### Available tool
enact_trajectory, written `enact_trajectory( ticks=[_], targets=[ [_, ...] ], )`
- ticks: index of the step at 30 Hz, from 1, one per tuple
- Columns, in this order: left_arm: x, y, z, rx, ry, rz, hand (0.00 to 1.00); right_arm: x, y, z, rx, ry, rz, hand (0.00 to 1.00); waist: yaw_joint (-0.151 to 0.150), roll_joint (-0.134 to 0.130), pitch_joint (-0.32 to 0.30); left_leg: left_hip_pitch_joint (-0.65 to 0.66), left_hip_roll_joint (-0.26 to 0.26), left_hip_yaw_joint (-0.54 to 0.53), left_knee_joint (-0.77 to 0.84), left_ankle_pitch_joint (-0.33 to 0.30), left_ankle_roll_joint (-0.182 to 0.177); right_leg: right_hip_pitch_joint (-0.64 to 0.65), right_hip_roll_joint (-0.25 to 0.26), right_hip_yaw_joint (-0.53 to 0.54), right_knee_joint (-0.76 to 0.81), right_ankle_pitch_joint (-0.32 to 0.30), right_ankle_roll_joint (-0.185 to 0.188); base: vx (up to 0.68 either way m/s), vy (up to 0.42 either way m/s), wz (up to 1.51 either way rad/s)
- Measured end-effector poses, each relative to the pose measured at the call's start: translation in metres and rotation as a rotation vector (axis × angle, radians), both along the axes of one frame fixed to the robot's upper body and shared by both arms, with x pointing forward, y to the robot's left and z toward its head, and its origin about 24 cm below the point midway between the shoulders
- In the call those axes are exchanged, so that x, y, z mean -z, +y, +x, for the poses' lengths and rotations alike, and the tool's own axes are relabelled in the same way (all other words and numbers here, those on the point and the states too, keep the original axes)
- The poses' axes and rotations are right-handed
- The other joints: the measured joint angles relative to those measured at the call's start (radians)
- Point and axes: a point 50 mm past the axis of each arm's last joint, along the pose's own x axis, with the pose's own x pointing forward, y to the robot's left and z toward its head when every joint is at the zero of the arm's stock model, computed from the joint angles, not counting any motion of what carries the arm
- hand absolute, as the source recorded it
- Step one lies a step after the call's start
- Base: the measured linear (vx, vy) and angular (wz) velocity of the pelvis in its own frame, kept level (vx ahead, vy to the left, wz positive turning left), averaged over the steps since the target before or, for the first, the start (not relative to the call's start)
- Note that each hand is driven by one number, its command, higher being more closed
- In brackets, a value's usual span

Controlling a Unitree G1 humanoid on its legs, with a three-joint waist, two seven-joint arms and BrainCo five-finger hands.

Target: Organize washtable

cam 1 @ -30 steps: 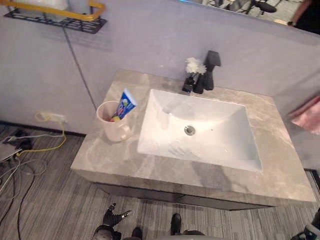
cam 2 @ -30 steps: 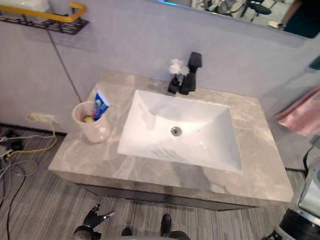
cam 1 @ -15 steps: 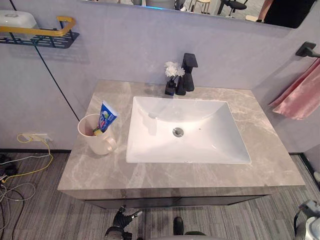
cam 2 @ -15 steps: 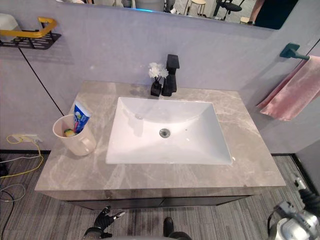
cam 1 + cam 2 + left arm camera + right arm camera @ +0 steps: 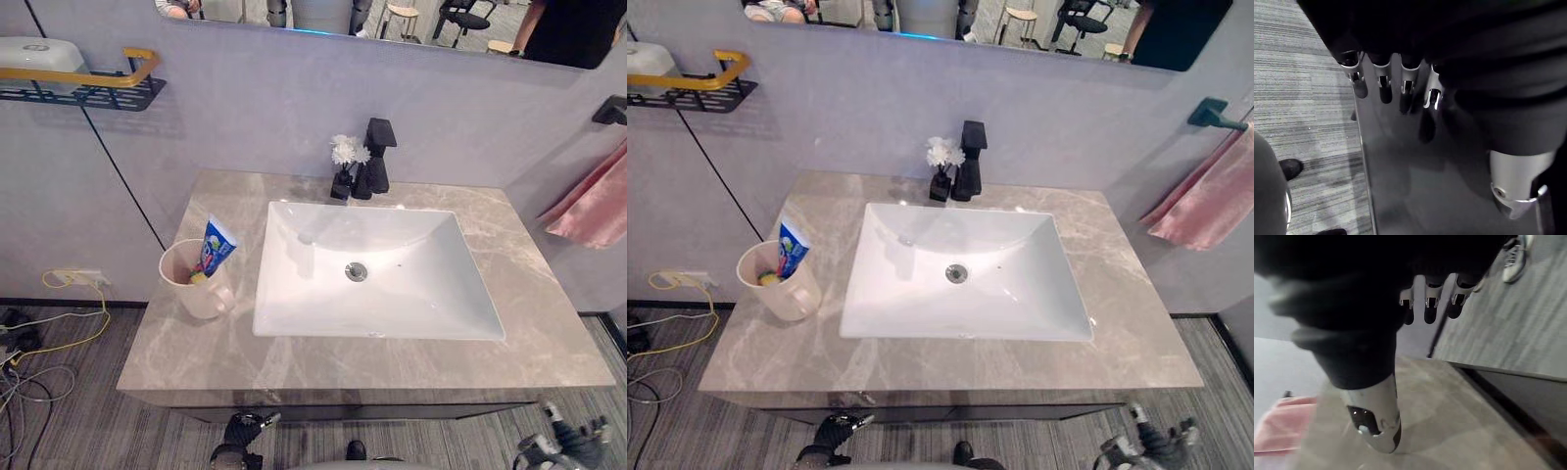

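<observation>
Tabletop of grey veined marble (image 5: 186, 352), white rectangular sink (image 5: 392, 294) sunk in its middle. Pale pink round cup (image 5: 194, 291) on its left part, just beside the sink. Left hand (image 5: 242, 429) and right hand (image 5: 566, 448) low below the front edge, well apart from the cup, fingers straight, holding nothing. Black angular faucet (image 5: 377, 162) behind the sink. Blue toothpaste tube (image 5: 216, 247) tilted inside the cup.

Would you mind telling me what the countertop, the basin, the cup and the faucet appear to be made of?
Countertop: grey stone or stone-look slab, pale veins, soft sheen. Basin: glossy white, probably ceramic; bright reflections. Cup: matte pinkish plastic or ceramic; unclear. Faucet: matte black, likely coated metal.
</observation>
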Motion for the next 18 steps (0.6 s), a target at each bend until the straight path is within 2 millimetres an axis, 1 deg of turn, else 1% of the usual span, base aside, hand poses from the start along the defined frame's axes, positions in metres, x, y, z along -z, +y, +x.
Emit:
enact_trajectory(
  ticks=[2, 3, 6, 8, 10, 13, 14, 18],
  targets=[
    [0.002, -0.001, -0.001, 0.034, 0.015, 0.005, 0.0, 0.015, 0.014, -0.005, -0.06, 0.052, 0.088, 0.0, -0.001, 0.001, 0.003, 0.003, -0.003, -0.015, -0.001, 0.0, 0.0, 0.015, -0.001, -0.008, -0.018, 0.001, 0.002, -0.01, -0.012, 0.1],
    [0.002, -0.002, 0.001, 0.057, 0.016, 0.008, 0.0, 0.022, 0.018, -0.008, -0.09, 0.081, 0.126, 0.0, -0.001, 0.001, 0.005, 0.007, -0.003, -0.022, -0.003, 0.0, 0.0, 0.026, 0.0, -0.012, -0.029, 0.004, 0.005, -0.01, -0.019, 0.14],
    [0.003, -0.003, 0.001, 0.077, 0.026, 0.01, 0.0, 0.033, 0.032, -0.01, -0.176, 0.134, 0.189, 0.0, 0.0, 0.002, 0.01, 0.009, -0.006, -0.028, -0.012, 0.002, -0.001, 0.035, 0.001, -0.017, -0.051, 0.007, 0.006, -0.03, -0.022, 0.04],
    [0.003, -0.003, 0.003, 0.096, 0.027, 0.012, 0.0, 0.04, 0.043, -0.011, -0.233, 0.159, 0.243, 0.0, -0.002, -0.002, 0.021, 0.007, -0.009, -0.044, -0.019, 0.009, -0.011, 0.043, -0.001, -0.031, -0.066, 0.013, 0.006, -0.05, -0.044, 0.18],
    [0.003, -0.004, 0.007, 0.113, 0.021, 0.014, 0.0, 0.047, 0.051, -0.017, -0.262, 0.194, 0.292, 0.0, -0.002, -0.005, 0.034, 0.007, -0.01, -0.064, -0.025, 0.017, -0.009, 0.05, -0.001, -0.048, -0.071, 0.013, 0.006, -0.03, -0.039, 0.25],
    [0.002, -0.005, 0.008, 0.132, 0.017, 0.017, 0.0, 0.052, 0.058, -0.022, -0.309, 0.23, 0.328, 0.0, -0.002, -0.006, 0.043, 0.004, -0.013, -0.083, -0.033, 0.024, -0.006, 0.061, -0.002, -0.066, -0.087, 0.016, 0.005, -0.01, -0.027, 0.2],
    [0.001, -0.005, 0.011, 0.134, 0.011, 0.018, 0.0, 0.054, 0.061, -0.02, -0.32, 0.232, 0.342, 0.0, -0.002, -0.007, 0.051, 0.007, -0.014, -0.083, -0.033, 0.024, -0.006, 0.064, -0.002, -0.067, -0.088, 0.016, 0.005, -0.01, -0.016, 0.07],
    [0.003, -0.006, 0.01, 0.142, 0.017, 0.013, 0.0, 0.058, 0.071, -0.014, -0.395, 0.242, 0.383, 0.0, -0.003, -0.003, 0.058, -0.001, -0.021, -0.108, -0.033, 0.026, -0.003, 0.066, -0.008, -0.084, -0.091, 0.017, 0.007, 0.0, -0.007, 0.11]
  ],
)
